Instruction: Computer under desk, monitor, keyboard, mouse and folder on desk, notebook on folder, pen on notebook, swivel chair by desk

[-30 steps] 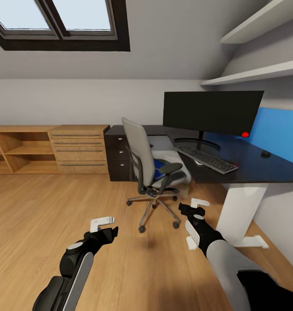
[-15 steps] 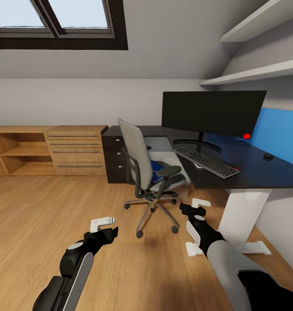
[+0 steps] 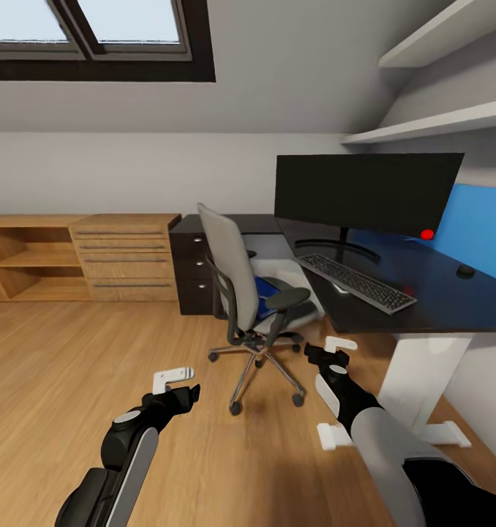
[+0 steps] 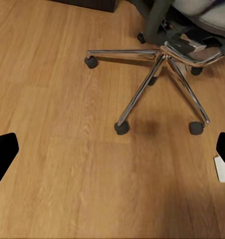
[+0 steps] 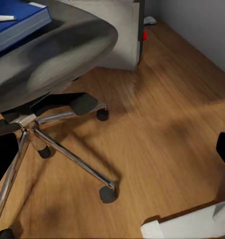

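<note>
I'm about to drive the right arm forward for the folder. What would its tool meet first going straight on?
Probably the swivel chair: the right tool points at its seat edge and chrome base, floor beyond. Depth is unclear.

- Left gripper (image 3: 176, 383): black fingers, a white angular bracket on a black wrist block.
- Behind it, glossy black forearm with a pale grey panel along the top and a round grey cap just behind the wrist.
- Right gripper (image 3: 334, 350): black fingers, white bracket by the black knuckle housing.
- Behind it, black wrist with a white side plate, then a smooth light grey sleeve widening into black shoulder casing.
</note>
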Tool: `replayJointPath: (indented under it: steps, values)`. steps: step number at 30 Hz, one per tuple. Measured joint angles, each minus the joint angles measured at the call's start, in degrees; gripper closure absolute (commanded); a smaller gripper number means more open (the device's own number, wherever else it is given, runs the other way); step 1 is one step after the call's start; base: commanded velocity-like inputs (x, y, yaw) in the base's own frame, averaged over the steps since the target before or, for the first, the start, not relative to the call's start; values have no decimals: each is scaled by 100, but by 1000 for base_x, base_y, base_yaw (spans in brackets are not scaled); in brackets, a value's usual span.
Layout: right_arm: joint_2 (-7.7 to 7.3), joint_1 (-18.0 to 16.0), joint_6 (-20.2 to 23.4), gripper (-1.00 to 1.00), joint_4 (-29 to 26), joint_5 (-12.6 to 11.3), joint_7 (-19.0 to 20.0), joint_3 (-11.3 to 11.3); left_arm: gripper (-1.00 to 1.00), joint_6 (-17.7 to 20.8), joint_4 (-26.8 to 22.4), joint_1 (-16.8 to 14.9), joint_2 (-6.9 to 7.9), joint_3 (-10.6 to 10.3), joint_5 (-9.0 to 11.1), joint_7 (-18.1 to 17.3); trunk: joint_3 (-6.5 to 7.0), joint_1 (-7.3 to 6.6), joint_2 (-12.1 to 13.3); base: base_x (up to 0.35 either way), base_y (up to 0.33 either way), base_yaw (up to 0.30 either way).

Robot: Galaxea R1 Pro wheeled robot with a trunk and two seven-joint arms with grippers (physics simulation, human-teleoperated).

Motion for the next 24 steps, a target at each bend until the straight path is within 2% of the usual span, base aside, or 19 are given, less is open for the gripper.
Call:
replayJointPath:
  steps: [12, 19, 24]
  values:
    - [3, 15, 0, -100, 0, 0, 0, 0, -100, -3, 0, 0, 8, 8, 0, 0, 0, 0, 0, 303, 1, 0]
    - [8, 25, 0, -100, 0, 0, 1, 2, -100, -5, -1, 0, 8, 11, 0, 0, 0, 0, 0, 309, 96, 0]
    - [9, 26, 0, -100, 0, 0, 1, 4, -100, 0, 0, 0, 9, 12, 0, 0, 0, 2, 0, 156, 66, 14]
